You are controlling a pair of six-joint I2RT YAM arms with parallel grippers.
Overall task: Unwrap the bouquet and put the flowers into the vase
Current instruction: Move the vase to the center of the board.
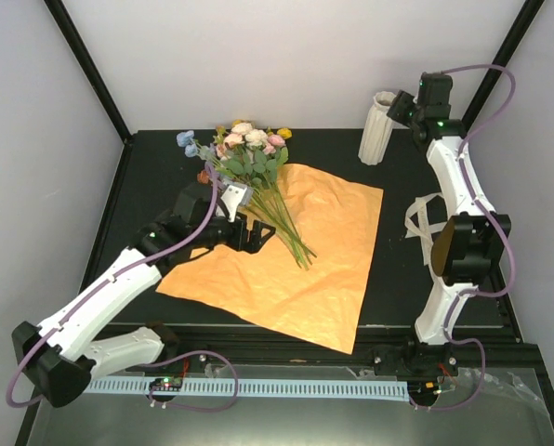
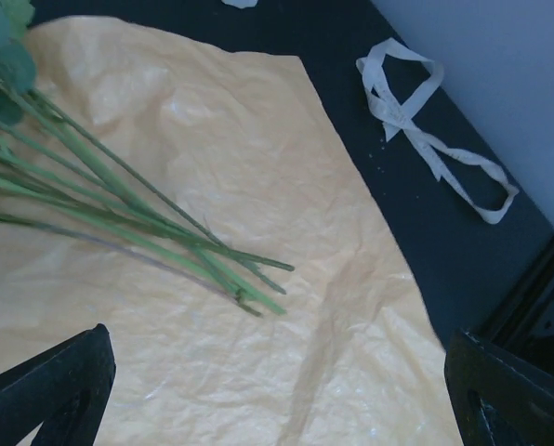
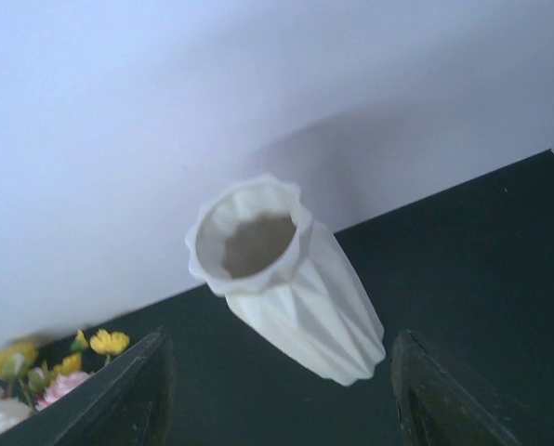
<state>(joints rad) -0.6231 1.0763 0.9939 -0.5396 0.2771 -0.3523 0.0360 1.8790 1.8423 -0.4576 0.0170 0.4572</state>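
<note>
The bouquet is undone: the orange paper (image 1: pixel 296 265) lies spread flat on the black table, and the flowers (image 1: pixel 249 149) lie across it with their blooms toward the back left. Their green stems (image 2: pixel 119 209) fan out over the paper (image 2: pixel 258 186). My left gripper (image 1: pixel 251 234) hovers open beside the stems, and the left gripper (image 2: pixel 277 400) holds nothing. The white ribbed vase (image 1: pixel 379 128) stands at the back right. My right gripper (image 1: pixel 400 107) is open just right of its rim. In the right wrist view the vase (image 3: pixel 296 288) lies ahead of the right gripper (image 3: pixel 282 395), not between the fingers.
The cream ribbon (image 1: pixel 424 218) lies loose on the table right of the paper, and the ribbon (image 2: pixel 426 139) shows near the right wall. White walls close in the back and both sides. Some yellow and pink blooms (image 3: pixel 63 362) show at the lower left of the right wrist view.
</note>
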